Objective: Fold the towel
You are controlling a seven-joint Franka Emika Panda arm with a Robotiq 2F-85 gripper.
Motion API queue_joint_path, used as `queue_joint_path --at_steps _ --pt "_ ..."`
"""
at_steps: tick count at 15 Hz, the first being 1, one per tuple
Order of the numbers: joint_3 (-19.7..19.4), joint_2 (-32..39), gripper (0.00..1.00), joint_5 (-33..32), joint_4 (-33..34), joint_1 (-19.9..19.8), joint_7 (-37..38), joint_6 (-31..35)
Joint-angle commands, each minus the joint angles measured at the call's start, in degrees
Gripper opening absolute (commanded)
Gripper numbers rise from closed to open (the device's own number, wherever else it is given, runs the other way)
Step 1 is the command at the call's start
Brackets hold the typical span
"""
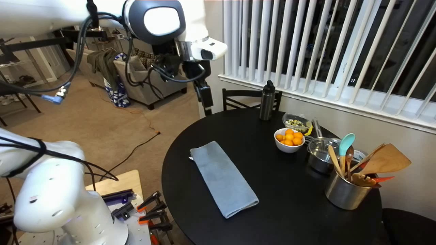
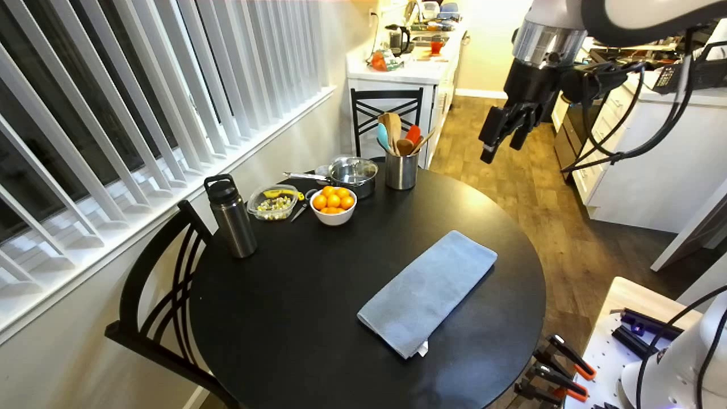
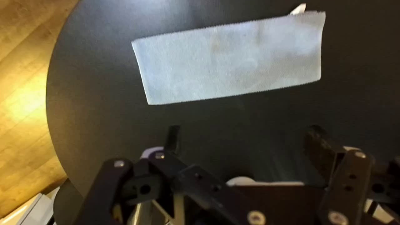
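The grey-blue towel lies flat on the round black table as a long narrow rectangle. It shows in both exterior views (image 1: 224, 178) (image 2: 429, 292) and in the upper half of the wrist view (image 3: 231, 62). Its short end nearest the camera in an exterior view shows layered edges. A small white tag (image 2: 423, 348) sticks out at one corner. My gripper (image 2: 502, 150) is in the air above table height, apart from the towel. In the wrist view the gripper's fingers (image 3: 243, 132) are wide apart with nothing between them, and the towel lies beyond the fingertips.
On the black table (image 1: 282, 204) stand a steel bottle (image 1: 267, 102), a white bowl of oranges (image 1: 289, 147), a clear food container (image 2: 272, 203), a pot (image 2: 355, 176) and a steel utensil holder (image 1: 347, 194). A chair (image 2: 164, 295) stands at the table's edge by the window blinds.
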Motion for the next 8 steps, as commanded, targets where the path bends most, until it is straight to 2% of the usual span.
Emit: queue_joint_path --at_steps 1,4,8 --pt "-2.2 3.6 1.0 -1.24 -6.74 -2.34 -3.11 15.86" --pt "-4.78 10.14 1.0 -0.64 -11.58 -3.51 -6.09 26.72" --pt "-9.04 22.02 1.0 4.67 -12.83 -2.7 -14.68 33.18"
